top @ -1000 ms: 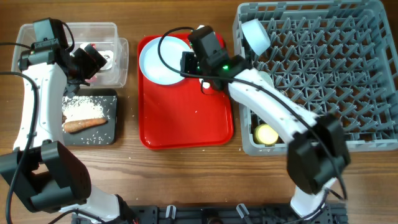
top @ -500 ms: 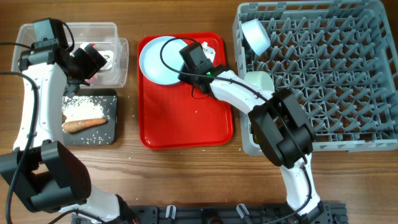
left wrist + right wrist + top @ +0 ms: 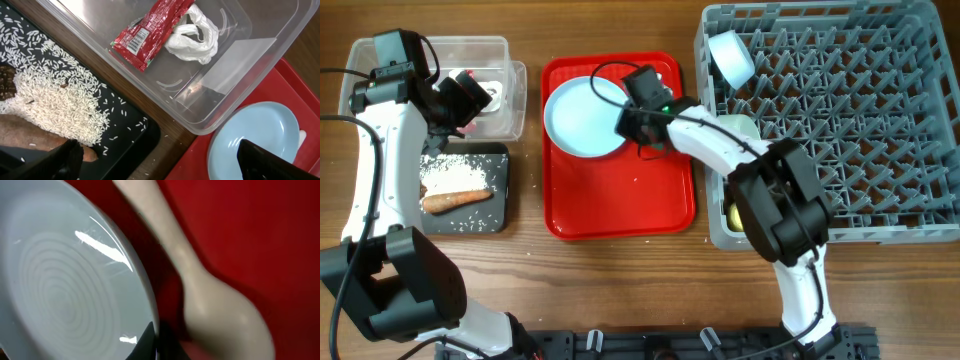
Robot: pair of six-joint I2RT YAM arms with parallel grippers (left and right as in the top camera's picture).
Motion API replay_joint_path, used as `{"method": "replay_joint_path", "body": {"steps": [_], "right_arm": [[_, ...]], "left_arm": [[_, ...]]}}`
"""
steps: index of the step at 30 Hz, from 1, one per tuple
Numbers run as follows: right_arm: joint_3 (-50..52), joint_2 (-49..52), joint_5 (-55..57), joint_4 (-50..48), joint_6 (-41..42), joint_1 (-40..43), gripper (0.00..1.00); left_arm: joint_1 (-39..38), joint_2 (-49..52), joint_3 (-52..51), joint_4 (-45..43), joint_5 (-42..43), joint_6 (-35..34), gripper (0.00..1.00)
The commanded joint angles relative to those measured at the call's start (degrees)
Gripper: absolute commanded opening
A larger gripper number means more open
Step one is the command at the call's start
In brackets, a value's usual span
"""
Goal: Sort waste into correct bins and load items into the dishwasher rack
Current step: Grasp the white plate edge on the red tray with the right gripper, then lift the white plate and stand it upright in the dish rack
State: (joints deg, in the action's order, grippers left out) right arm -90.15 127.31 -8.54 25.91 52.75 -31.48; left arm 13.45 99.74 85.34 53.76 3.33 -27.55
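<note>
From above I see my right hand [image 3: 634, 118] low over the red tray [image 3: 620, 205], at the right edge of the pale blue plate [image 3: 578, 115], which lies flat in the tray's upper left part. The arm hides what lies under it. The right wrist camera shows a cream spoon [image 3: 210, 297] on the red surface just beside the plate's rim. A dark fingertip [image 3: 150, 340] sits at that rim, and this hand grips the plate.

My left hand [image 3: 470, 98] hangs over the clear bin [image 3: 510, 70], its fingers spread wide and empty. Its wrist camera looks into the bin, where a red wrapper [image 3: 150, 32] lies touching a crumpled piece of white plastic [image 3: 195, 37].

Below the bin on the table [image 3: 620, 290] is a black tray [image 3: 500, 215] holding scattered rice [image 3: 445, 172] and an orange-brown stick of food [image 3: 455, 200].

The grey rack [image 3: 860, 130] on the right holds a white cup [image 3: 730, 55] near its upper left corner and a yellow thing [image 3: 748, 215] at its lower left.
</note>
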Motion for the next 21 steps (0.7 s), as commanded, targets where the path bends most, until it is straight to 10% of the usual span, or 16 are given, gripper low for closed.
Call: {"method": "replay_joint_path", "body": {"steps": [1,10,21], "right_arm": [[-5.0,0.3,-5.4,8.8,-9.3,3.5,0.04],[-14.1,-3.8,5.1,33.0,-33.2,3.7,0.04],[-14.1,-30.4,10.6,36.4,-33.2,9.6,0.04]], "left_arm": [[-0.1,-0.4,-0.2,-0.1,0.1,0.1,1.00],[-0.1,-0.4,-0.2,-0.1,0.1,0.1,1.00],[-0.1,-0.4,-0.2,-0.1,0.1,0.1,1.00]]}}
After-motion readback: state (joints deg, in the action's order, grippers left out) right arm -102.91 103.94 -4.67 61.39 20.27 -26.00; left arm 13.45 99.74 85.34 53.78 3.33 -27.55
